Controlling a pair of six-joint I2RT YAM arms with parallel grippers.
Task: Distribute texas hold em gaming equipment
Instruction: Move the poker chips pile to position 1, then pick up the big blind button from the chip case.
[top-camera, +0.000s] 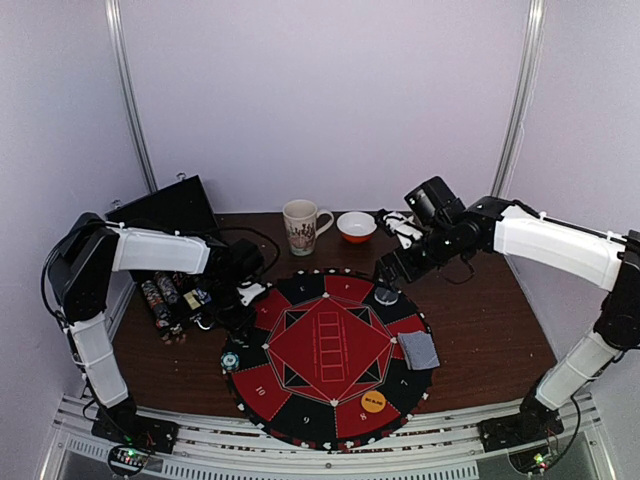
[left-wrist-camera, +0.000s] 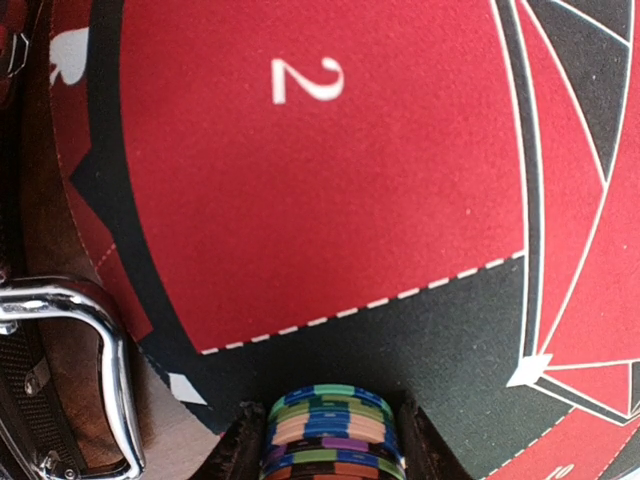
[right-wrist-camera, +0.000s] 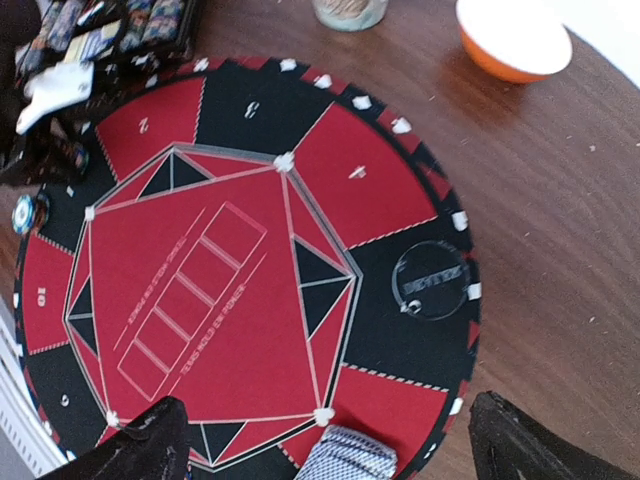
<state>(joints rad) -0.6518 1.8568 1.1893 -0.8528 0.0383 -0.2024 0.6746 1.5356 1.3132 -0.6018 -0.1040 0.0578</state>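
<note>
Left wrist: striped multicoloured poker chips (left-wrist-camera: 330, 425), pinched by the left gripper (left-wrist-camera: 330, 445), could be scattered if tilted. The right gripper (right-wrist-camera: 330, 430) is spread.

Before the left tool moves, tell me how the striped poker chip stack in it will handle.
The multicoloured striped poker chip stack is separate discs, so it may shear or spill if tilted. The left tool grips only two sides, so chips could slide out.
</note>
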